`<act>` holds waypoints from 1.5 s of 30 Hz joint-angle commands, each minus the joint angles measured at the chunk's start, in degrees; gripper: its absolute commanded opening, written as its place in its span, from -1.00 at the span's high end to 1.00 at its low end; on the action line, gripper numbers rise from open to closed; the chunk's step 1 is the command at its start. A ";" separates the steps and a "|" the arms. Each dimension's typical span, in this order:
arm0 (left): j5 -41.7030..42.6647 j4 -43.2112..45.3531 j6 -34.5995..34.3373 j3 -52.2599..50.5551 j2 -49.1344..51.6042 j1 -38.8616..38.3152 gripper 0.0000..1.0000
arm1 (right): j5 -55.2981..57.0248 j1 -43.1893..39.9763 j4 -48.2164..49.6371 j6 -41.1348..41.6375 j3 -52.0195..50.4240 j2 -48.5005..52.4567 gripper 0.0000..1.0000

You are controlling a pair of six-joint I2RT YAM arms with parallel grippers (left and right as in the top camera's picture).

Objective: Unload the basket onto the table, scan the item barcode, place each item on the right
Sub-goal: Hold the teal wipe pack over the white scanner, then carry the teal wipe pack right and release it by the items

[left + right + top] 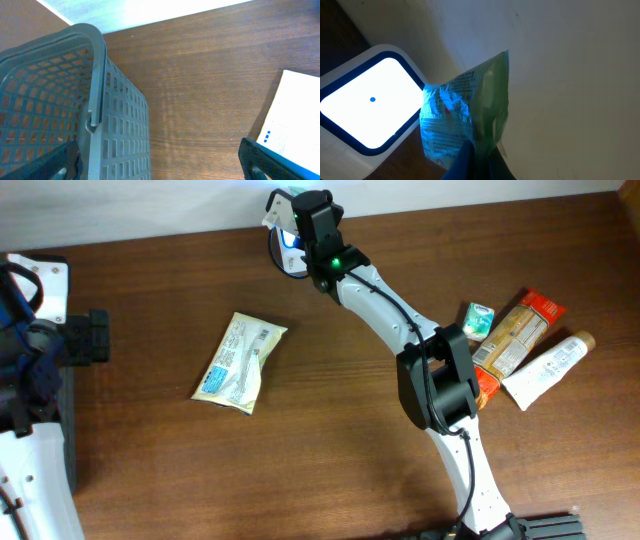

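Note:
My right gripper point(480, 150) is shut on a thin green and clear printed packet point(465, 110), the item, pinched at its lower edge. The packet hangs right beside the scanner point(370, 105), a white unit with a bright window framed in dark blue; blue light falls on the packet's print. In the overhead view this gripper point(300, 225) is at the table's far edge, against the glowing scanner point(285, 238). I cannot make out a barcode. My left gripper point(160, 167) stands open and wide at the left side, holding nothing, one finger point(270, 160) near a white packet.
A grey perforated basket point(50, 100) stands under the left gripper's left finger. A pale yellow packet point(240, 362) lies mid-table. At the right lie a small green packet point(478, 320), an orange-brown bar point(520, 328) and a white tube point(548, 368).

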 commanded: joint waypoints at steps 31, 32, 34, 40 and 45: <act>0.35 0.07 0.68 0.57 -0.17 0.24 -0.98 | -29.88 -2.75 -63.43 49.00 0.87 -36.33 0.92; 0.35 0.07 0.68 0.57 -0.17 0.24 -0.98 | -29.86 -4.44 -65.94 48.98 0.85 -36.26 0.92; 0.35 0.07 0.68 0.57 -0.17 0.24 -0.98 | -28.79 -8.48 -71.25 48.98 0.44 -34.60 0.92; 0.35 0.07 0.68 0.57 -0.17 0.24 -0.98 | -23.61 -19.67 -74.95 48.94 -5.73 -26.16 0.92; 0.35 0.07 0.68 0.57 -0.17 0.24 -0.98 | -22.69 -26.14 -72.61 48.96 -9.46 -17.40 0.92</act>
